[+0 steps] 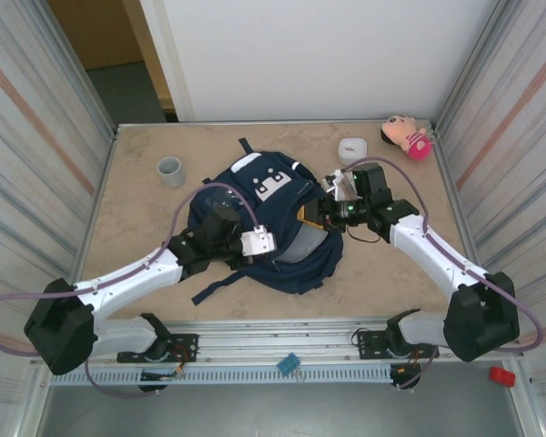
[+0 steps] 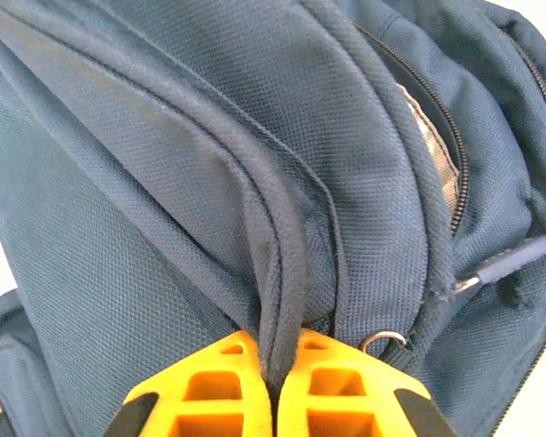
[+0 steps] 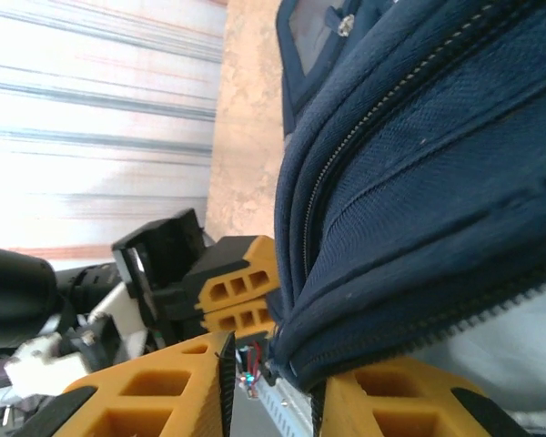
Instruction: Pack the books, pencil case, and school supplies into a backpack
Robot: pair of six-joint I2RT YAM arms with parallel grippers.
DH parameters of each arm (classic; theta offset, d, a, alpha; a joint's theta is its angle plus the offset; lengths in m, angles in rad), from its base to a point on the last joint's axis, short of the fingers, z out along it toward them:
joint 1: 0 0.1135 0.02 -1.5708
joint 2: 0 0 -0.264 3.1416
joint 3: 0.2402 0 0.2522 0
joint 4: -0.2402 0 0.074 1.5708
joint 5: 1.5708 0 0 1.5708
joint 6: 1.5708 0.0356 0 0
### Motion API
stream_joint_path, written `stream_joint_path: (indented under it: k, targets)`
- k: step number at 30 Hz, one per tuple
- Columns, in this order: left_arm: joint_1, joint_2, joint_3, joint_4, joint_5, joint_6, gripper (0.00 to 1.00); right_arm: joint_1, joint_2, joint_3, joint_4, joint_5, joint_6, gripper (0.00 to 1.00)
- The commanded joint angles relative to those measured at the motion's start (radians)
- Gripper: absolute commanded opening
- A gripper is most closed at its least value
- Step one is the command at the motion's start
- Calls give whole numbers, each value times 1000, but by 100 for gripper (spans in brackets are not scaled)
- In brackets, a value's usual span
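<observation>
Left claw [image 2: 271,353] pinches shut on a backpack [image 2: 209,182] seam; my right claw [image 3: 275,375] is open at the zip edge [image 3: 437,323], probably to spread the opening.

The backpack [image 2: 164,200] overruns the left wrist view's edges (its inside is hidden).

Backpack [image 1: 264,228] lies mid-table [image 1: 136,228]. Cup [image 1: 171,170] sits far-left of it, box [image 1: 352,147] far-right. Plush toy [image 1: 408,137] is in the far-right corner, just right of box. L gripper [image 2: 273,364] is on backpack's near-left side w/ a fabric fold btwn its fingers. R gripper [image 3: 291,373] is at backpack's right edge, rim btwn its fingers.
</observation>
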Motion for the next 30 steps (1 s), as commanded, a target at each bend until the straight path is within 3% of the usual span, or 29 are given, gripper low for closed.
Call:
stream_joint_path:
  k: [1, 5, 9, 18, 26, 30]
  targets:
    - [17, -30, 28, 40, 34, -75, 0, 2, -76, 42, -107, 88, -45, 31]
    - [20, -52, 50, 31, 59, -171, 0, 82, -171, 63, -268, 319, -59, 53]
    - [31, -50, 94, -10, 76, -255, 0, 234, -255, 75, -403, 600, -33, 54]
    - [53, 6, 188, -93, 134, -361, 0, 646, -237, -12, -287, 901, 141, 49]
    - [74, 55, 249, -118, 223, -448, 0, 712, -57, 9, -108, 996, 150, 48]
    - [77, 73, 264, -110, 256, -485, 0, 726, 11, 26, -90, 1118, 204, 52]
